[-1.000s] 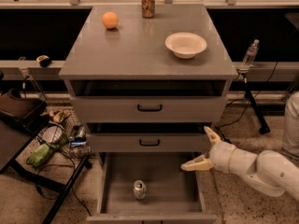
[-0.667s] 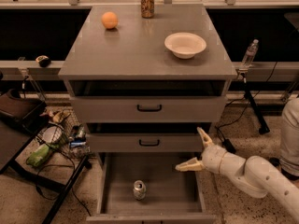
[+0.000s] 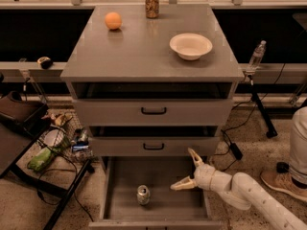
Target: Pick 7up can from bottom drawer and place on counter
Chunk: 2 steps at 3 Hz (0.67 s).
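Observation:
The 7up can (image 3: 143,194) stands upright in the open bottom drawer (image 3: 168,176), left of the middle, near its front edge. My gripper (image 3: 187,170) is open and empty, with two pale fingers spread wide, over the right part of the drawer, to the right of the can and apart from it. The white arm comes in from the lower right. The counter (image 3: 144,47) is the grey top of the cabinet above.
On the counter stand an orange (image 3: 113,20), a brown-gold can (image 3: 152,3) and a white bowl (image 3: 190,45). Two shut upper drawers with black handles (image 3: 153,111). A black stand with clutter (image 3: 48,147) at left. A person's leg and shoe (image 3: 288,176) at right.
The gripper has moved left, from beside the drawer's right wall to over the right part of the drawer, closer to the can. It has stayed open. The can has not moved.

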Each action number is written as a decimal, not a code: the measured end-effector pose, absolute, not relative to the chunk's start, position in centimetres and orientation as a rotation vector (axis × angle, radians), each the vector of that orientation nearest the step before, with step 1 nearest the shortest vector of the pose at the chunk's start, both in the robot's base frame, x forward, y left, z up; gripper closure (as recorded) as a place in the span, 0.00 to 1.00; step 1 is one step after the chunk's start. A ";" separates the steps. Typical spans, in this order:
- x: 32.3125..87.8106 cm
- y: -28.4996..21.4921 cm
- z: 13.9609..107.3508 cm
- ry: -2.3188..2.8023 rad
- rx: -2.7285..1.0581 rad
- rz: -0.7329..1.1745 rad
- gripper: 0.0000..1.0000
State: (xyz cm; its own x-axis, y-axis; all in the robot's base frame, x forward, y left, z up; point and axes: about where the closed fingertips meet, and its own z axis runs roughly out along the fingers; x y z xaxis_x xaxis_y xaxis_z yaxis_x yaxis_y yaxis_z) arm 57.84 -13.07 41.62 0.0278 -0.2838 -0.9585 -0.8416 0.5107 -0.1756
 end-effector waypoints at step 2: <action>57.7 -11.1 37.4 1.551 -1.029 0.639 0.00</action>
